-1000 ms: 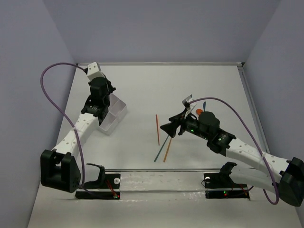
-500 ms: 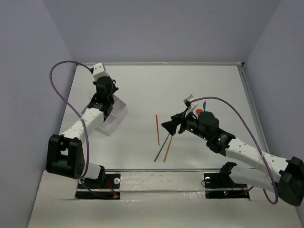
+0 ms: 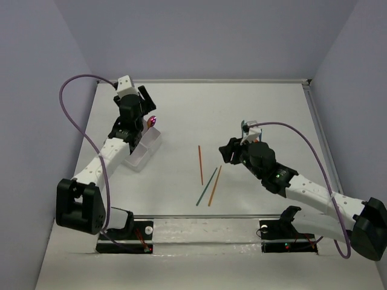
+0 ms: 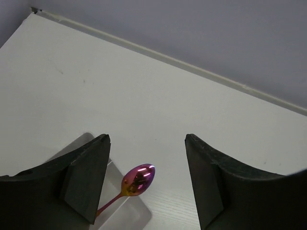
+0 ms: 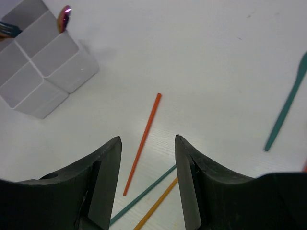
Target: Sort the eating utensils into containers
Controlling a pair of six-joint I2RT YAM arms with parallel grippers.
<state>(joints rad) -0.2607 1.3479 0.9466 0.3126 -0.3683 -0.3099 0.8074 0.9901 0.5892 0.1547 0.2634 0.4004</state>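
Note:
The translucent white divided tray (image 3: pixel 145 148) stands at the left. A spoon with a shiny pink-copper bowl (image 3: pixel 152 121) leans in it, bowl end up. My left gripper (image 3: pixel 145 106) hovers just above the tray, open. In the left wrist view the spoon (image 4: pixel 138 178) rises free between the wide jaws of my left gripper (image 4: pixel 147 140). Red (image 3: pixel 201 164), teal (image 3: pixel 207 186) and orange (image 3: pixel 214 186) sticks lie mid-table. My right gripper (image 3: pixel 228 151) hangs open over them. In the right wrist view the red stick (image 5: pixel 148 122) runs up between the jaws of my right gripper (image 5: pixel 147 139), untouched.
A flat teal utensil (image 5: pixel 285 110) lies on the table at the right of the right wrist view. The tray (image 5: pixel 43 72) shows there with another utensil's end (image 5: pixel 7 29) in a far compartment. Walls close in the table on three sides.
My left gripper has opened and let go of the spoon, which now stands in the tray. My right gripper has moved to the right, its jaws somewhat narrower.

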